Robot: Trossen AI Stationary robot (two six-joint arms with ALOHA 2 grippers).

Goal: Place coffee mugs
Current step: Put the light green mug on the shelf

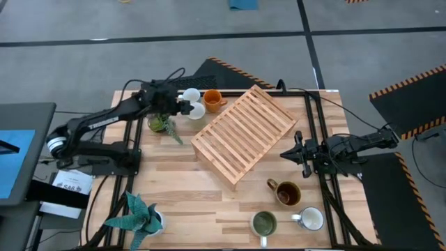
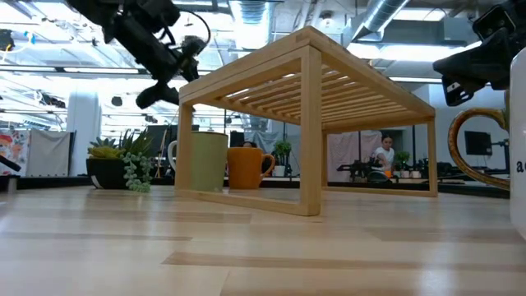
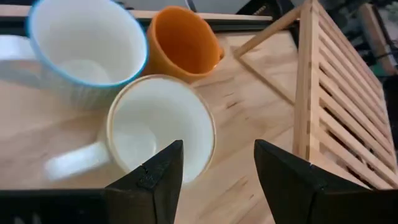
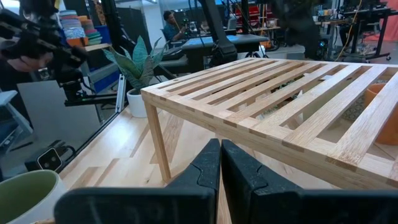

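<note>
Three mugs stand together on their bases at the table's far left: a cream-white mug (image 1: 197, 110) (image 3: 158, 127), an orange mug (image 1: 212, 100) (image 3: 185, 40) and a white mug with a blue rim (image 1: 191, 94) (image 3: 87, 43). My left gripper (image 1: 182, 107) (image 3: 217, 149) hangs open above the cream-white mug, raised clear of it in the low view (image 2: 164, 86). Near the right front stand a dark brown mug (image 1: 287, 193), a green-lined mug (image 1: 263, 223) (image 4: 25, 193) and a pale white mug (image 1: 311, 219). My right gripper (image 1: 284, 152) (image 4: 221, 155) is shut, level beside the rack.
A slatted wooden rack (image 1: 244, 132) (image 2: 312, 90) stands on legs at mid-table, between the two groups of mugs. One potted plant (image 1: 160, 124) sits just near of the left gripper, another (image 1: 139, 216) at the near left corner. Bare wood lies along the table's near middle.
</note>
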